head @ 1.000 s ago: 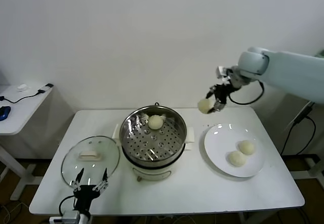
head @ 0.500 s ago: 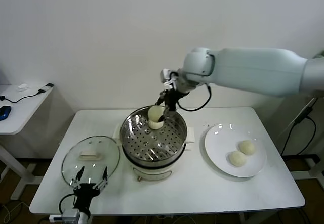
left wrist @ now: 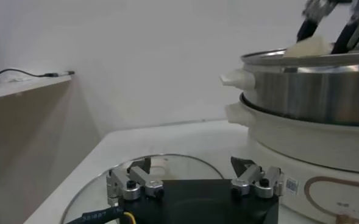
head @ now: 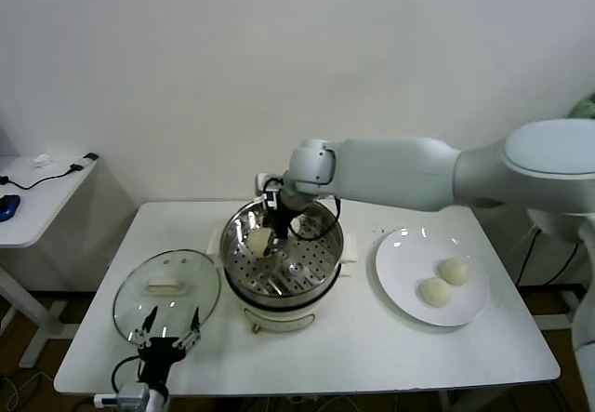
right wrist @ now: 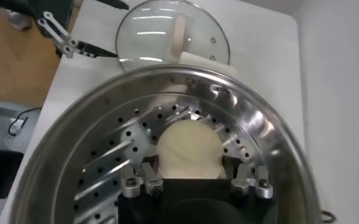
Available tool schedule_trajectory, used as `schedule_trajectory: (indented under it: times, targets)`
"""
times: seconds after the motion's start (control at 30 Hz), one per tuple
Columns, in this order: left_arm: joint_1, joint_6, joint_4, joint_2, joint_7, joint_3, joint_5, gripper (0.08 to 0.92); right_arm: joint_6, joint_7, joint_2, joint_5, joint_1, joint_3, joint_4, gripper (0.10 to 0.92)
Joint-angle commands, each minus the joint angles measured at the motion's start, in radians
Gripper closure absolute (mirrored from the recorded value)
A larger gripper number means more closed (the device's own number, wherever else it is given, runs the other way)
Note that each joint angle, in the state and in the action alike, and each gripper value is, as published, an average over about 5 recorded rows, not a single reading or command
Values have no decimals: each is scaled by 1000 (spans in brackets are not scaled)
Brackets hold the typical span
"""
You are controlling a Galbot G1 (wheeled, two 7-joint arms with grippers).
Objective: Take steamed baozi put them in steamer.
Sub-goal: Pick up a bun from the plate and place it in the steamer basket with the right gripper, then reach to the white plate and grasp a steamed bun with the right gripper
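The steamer (head: 321, 280) stands mid-table, its perforated tray showing. My right gripper (head: 262, 240) reaches into its left side, shut on a cream-white baozi (head: 257, 242) held just above the tray. In the right wrist view that baozi (right wrist: 188, 151) sits between the fingers (right wrist: 141, 181) over the tray (right wrist: 106, 164). Two more baozi (head: 454, 271) (head: 434, 291) lie on the white plate (head: 400, 261) to the right. The fourth baozi is hidden behind the gripper. My left gripper (head: 165, 336) is open and empty at the table's front left, over the glass lid.
The glass lid (head: 167, 286) with its white handle lies flat to the left of the steamer and shows in the left wrist view (left wrist: 167, 173). A side table (head: 37, 189) with cables stands at far left. The wall is close behind.
My right arm carried the baozi from near the plate leftward over the steamer and lowered it into the pot's left side. The left arm has not moved.
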Motion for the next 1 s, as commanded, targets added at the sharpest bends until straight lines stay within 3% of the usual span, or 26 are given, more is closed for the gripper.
schedule_trajectory:
  times: [0.03,0.13,0.3,0.43,0.77,1.0]
  targets:
    - [1,0,0,1,0,0,-1,177,-14,21,67,-12,-81,18,-86,338]
    - [3,0,-3,2,0,-1,-2,177,-5,8,55,-11,-62,17,-67,330]
    - [9,2,-13,3,2,-3,-4,177,40,-47,5,-12,11,4,-23,232]
    - [14,2,-19,2,4,-2,-2,177,106,-121,-65,-14,118,-18,18,205]
    - [18,-1,-25,0,4,-2,2,177,239,-343,-426,-45,483,-276,218,203]
    - [16,-9,-11,2,2,-6,3,177,287,-366,-696,-264,552,-506,314,203]
